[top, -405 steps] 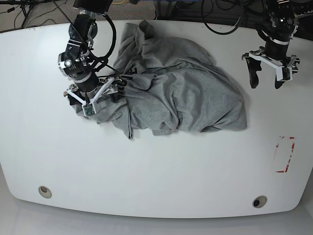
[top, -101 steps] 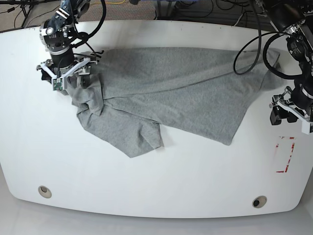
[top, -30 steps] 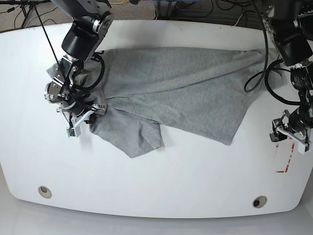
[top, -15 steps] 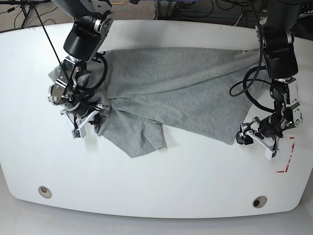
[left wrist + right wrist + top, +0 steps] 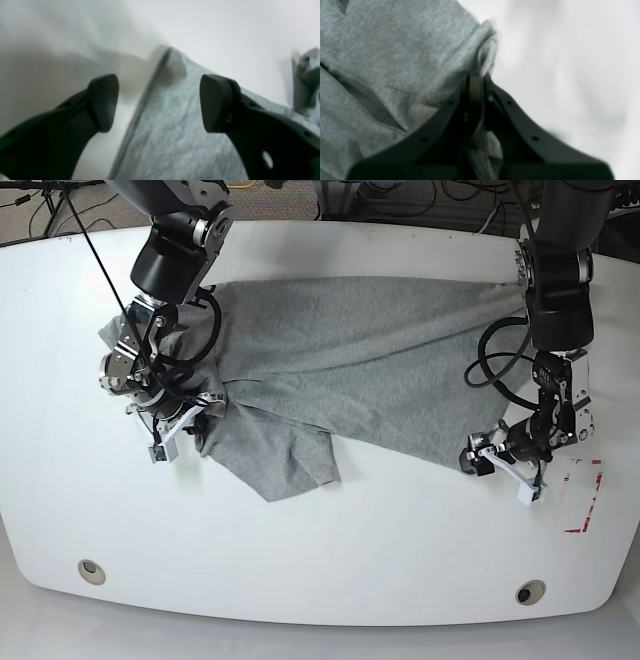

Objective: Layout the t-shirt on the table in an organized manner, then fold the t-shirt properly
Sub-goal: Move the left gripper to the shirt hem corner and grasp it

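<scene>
Already the right gripper [image 5: 475, 82] pinches a fold of the t-shirt [image 5: 350, 350]; the left gripper [image 5: 158, 102], spread wide at the hem corner toward four o'clock, holds nothing and may close beside the edge.

From my right wrist camera, my right gripper [image 5: 475, 85] has its black jaws pressed together, pinching a rolled fold of the grey t-shirt [image 5: 395, 60]. Cloth spreads left of the gripper and bunches between the jaws; the blurred white table [image 5: 570, 62] lies to its right.
</scene>
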Controlling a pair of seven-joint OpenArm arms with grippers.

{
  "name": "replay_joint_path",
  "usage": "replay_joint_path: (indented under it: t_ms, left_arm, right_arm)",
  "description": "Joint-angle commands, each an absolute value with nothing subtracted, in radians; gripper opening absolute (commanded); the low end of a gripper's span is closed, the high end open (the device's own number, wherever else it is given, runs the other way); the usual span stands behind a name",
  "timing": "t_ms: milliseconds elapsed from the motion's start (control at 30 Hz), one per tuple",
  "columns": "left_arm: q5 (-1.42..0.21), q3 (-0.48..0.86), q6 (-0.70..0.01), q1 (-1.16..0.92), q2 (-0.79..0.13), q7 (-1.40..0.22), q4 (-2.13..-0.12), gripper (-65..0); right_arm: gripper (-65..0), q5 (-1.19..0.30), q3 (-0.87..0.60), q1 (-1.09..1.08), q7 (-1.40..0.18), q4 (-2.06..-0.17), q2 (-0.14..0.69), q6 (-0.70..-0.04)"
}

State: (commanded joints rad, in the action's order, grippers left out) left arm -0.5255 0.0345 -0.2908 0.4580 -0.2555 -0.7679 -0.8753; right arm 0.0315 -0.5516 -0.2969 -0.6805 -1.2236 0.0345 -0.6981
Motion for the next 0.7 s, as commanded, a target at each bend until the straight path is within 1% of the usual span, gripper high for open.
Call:
replay_joint_path:
  t_ms: [33,100,200,267,300,333,367,400,467,500,700]
  left_arm:
    - [-0.526,0.025,-0.291,0.458,-0.255,-0.768,-0.877,-18.9]
    - [-0.526,0.012,-0.291,0.458,-0.248,-0.768,-0.875,-24.0]
    - [-0.521,0.01,-0.291,0.458,-0.223,-0.765,-0.875,-33.3]
    - [-0.521,0.012,-0.289,0.458,-0.219,-0.763,-0.872,-40.7]
    - [-0.521,0.012,-0.289,0.458,-0.219,-0.763,-0.872,-45.7]
    - [-0.521,0.012,-0.289,0.458,-0.219,-0.763,-0.872,-47.5]
    - [-0.521,0.012,-0.288,0.458,-0.22,-0.762,-0.872,-53.1]
    - [-0.521,0.013,-0.288,0.456,-0.22,-0.762,-0.872,-55.8]
    - [-0.521,0.013,-0.288,0.456,-0.22,-0.751,-0.875,-64.0]
    - [-0.521,0.013,-0.288,0.456,-0.22,-0.745,-0.875,-65.0]
    - [-0.526,0.015,-0.288,0.456,-0.222,-0.711,-0.878,-65.0]
  right_arm:
    - [-65.0,0.031,-0.552,-0.297,-0.68,-1.224,0.035,-0.698]
    - [-65.0,0.03,-0.55,-0.297,-0.68,-1.224,0.035,-0.698]
    - [-65.0,0.028,-0.55,-0.297,-0.68,-1.224,0.035,-0.698]
    - [-65.0,0.03,-0.55,-0.297,-0.68,-1.224,0.035,-0.698]
    - [-65.0,0.03,-0.55,-0.297,-0.68,-1.224,0.035,-0.698]
    - [-65.0,0.03,-0.55,-0.297,-0.68,-1.224,0.035,-0.698]
    - [-65.0,0.03,-0.55,-0.297,-0.68,-1.224,0.035,-0.698]
    - [-65.0,0.03,-0.55,-0.297,-0.68,-1.224,0.035,-0.698]
    - [-65.0,0.03,-0.55,-0.297,-0.68,-1.224,0.035,-0.698]
    - [-65.0,0.03,-0.55,-0.297,-0.68,-1.224,0.035,-0.698]
    - [-65.0,0.031,-0.549,-0.3,-0.68,-1.227,0.035,-0.698]
